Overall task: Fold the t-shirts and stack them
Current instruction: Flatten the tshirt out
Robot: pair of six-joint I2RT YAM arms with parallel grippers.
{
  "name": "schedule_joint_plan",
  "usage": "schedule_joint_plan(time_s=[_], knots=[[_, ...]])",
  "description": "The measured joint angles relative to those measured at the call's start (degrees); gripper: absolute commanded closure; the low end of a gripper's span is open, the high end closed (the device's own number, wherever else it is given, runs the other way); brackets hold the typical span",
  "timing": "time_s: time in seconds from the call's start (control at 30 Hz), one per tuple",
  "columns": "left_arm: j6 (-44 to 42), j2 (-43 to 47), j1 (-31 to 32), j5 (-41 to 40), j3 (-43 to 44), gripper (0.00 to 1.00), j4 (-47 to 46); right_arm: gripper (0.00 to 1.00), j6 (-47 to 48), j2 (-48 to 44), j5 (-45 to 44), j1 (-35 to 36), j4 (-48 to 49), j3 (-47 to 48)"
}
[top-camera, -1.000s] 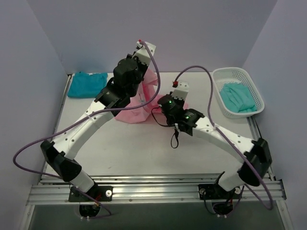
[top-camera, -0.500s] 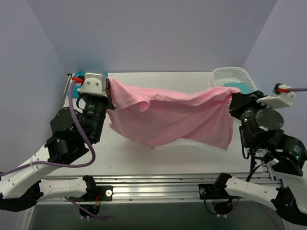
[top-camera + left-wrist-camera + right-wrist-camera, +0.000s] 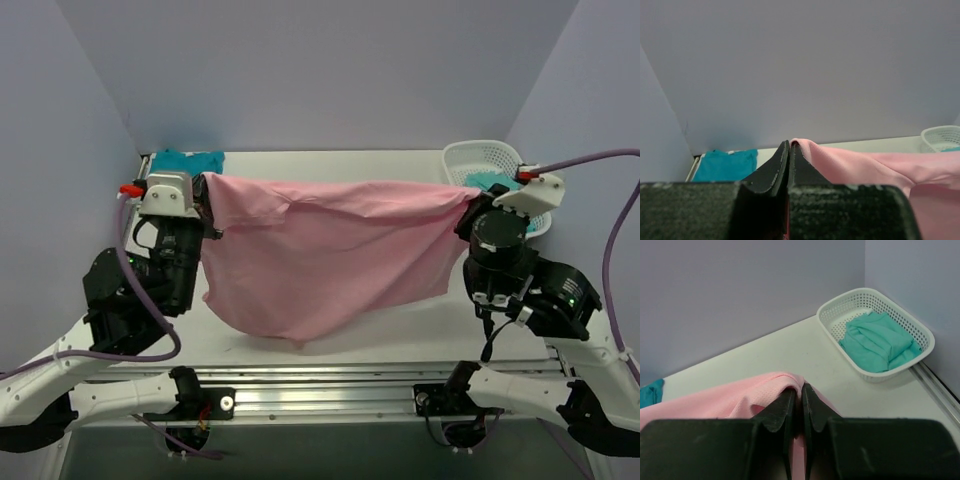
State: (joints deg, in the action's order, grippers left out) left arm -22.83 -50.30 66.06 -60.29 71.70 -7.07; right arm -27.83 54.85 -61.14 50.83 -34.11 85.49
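Observation:
A light pink t-shirt (image 3: 320, 250) hangs spread wide between my two grippers, above the table. My left gripper (image 3: 207, 192) is shut on its left top corner, my right gripper (image 3: 468, 205) shut on its right top corner. In the left wrist view the pink cloth (image 3: 850, 162) runs off to the right from the pinched fingertips (image 3: 782, 155). In the right wrist view the pink fabric (image 3: 730, 397) drapes over the closed fingertips (image 3: 790, 400). A deep teal t-shirt (image 3: 185, 161) lies folded at the back left corner. A mint-teal t-shirt (image 3: 877, 342) sits crumpled in the basket.
The white mesh basket (image 3: 470, 157) stands at the back right corner, by the right wall. A metal rail (image 3: 320, 392) runs along the table's near edge by the arm bases. Purple walls close in the back and both sides.
Both arms have pulled apart, drawing the pink t-shirt up off the table from a heap into a taut, spread sheet.

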Motion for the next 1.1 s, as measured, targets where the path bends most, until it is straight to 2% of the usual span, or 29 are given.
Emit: schedule_joint_plan(time_s=[0.1,0.27,0.53,0.63,0.77,0.87,0.97,1.1], knots=[[0.9,1.8,0.0,8.2,3.4,0.98,3.3,1.0,3.8,-2.8,1.1,0.0,2.7,0.4],[3.0,7.8,0.0,27.1,5.3,0.98,8.1,1.0,11.9,-8.5,9.4,0.0,10.4,1.1],[8.1,18.0,0.0,51.8,3.7,0.98,11.9,1.0,16.8,-13.0,35.1,-0.2,15.2,5.4],[10.2,21.0,-0.1,58.0,2.7,0.98,12.9,1.0,16.8,-15.0,41.5,-0.7,15.8,5.5],[11.7,21.4,-0.4,60.1,3.8,0.98,13.4,1.0,17.0,-16.4,44.7,-3.6,16.3,6.9],[11.8,20.0,-0.5,58.4,5.1,0.98,13.6,1.0,16.9,-16.3,41.7,-4.9,16.8,7.6],[11.6,18.3,-0.5,53.4,5.4,0.98,13.5,1.0,16.2,-14.6,32.6,-4.9,16.6,7.6],[11.0,13.8,-0.5,41.3,5.2,0.98,12.8,1.0,12.5,-8.0,16.8,-3.5,16.0,4.7]])
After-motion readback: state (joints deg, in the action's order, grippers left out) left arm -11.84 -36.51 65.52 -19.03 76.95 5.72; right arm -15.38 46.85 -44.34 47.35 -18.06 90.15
